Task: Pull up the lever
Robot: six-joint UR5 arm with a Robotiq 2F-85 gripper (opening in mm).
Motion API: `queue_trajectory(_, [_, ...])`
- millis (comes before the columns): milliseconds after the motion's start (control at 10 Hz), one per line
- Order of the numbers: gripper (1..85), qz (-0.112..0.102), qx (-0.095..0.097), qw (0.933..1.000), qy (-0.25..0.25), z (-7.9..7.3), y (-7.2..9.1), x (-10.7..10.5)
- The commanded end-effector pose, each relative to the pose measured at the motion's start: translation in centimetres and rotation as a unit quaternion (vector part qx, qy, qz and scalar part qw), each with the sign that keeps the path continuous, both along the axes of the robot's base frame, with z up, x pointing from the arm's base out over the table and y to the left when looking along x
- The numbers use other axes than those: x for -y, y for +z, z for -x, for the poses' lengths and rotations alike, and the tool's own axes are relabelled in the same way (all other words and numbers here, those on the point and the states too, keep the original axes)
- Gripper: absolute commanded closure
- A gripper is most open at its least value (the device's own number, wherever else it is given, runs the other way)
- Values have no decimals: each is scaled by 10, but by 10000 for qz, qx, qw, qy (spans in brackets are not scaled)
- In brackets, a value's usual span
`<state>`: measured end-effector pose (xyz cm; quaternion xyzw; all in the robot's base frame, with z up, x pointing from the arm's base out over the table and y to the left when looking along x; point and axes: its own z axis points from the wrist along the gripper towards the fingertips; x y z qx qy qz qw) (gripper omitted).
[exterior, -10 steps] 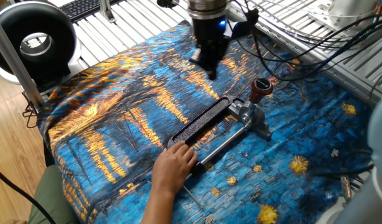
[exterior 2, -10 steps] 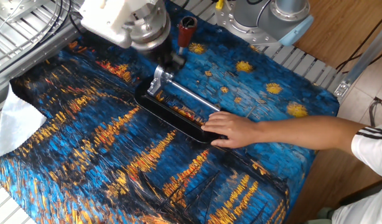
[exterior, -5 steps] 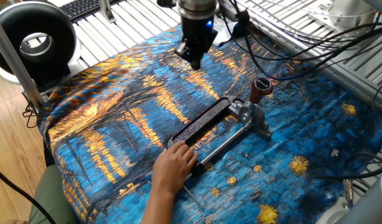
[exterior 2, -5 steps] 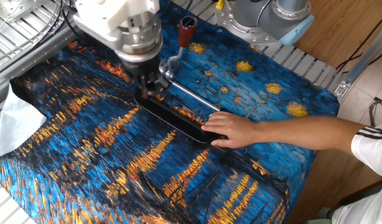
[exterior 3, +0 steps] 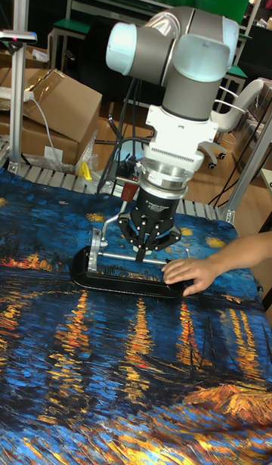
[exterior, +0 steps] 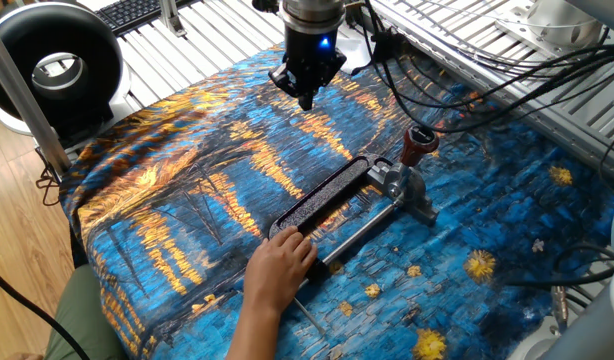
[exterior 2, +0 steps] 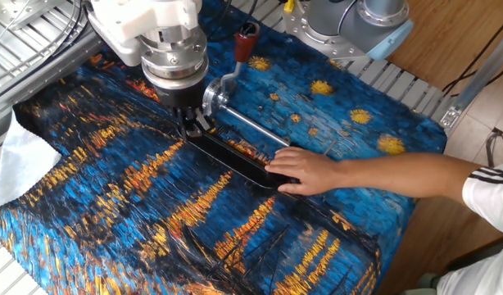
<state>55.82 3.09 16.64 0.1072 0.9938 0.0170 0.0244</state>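
The lever (exterior: 419, 143) rises from the silver head of a black clamp tool (exterior: 322, 203), its reddish-brown knob (exterior 2: 247, 37) at the top of a curved silver arm. My gripper (exterior: 306, 98) hangs well up and left of the knob, apart from it, fingers drawn together on nothing. In the other fixed view the gripper (exterior 2: 191, 124) hovers by the clamp's (exterior 2: 235, 156) left end. In the tall fixed view the gripper (exterior 3: 142, 258) points down over the clamp (exterior 3: 128, 282), and the wrist partly hides the knob (exterior 3: 129, 192).
A person's hand (exterior: 279, 268) presses on the near end of the clamp frame, the arm reaching in from the side (exterior 2: 399, 176). A blue and orange painted cloth (exterior: 187, 200) covers the table. A black round device (exterior: 57, 60) stands at the far left corner.
My gripper has moved away from beside the lever's knob, to the left across the cloth. The lever, the clamp and the person's hand have stayed put.
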Motion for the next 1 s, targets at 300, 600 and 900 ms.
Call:
queue_trajectory(300, [847, -238, -23, 9996, -172, -2, -9, -3])
queue_trajectory(600, [847, -248, 13, 9997, -51, -2, -11, 2])
queue_trajectory(900, [847, -215, -1, 9998, -12, -2, -11, 4])
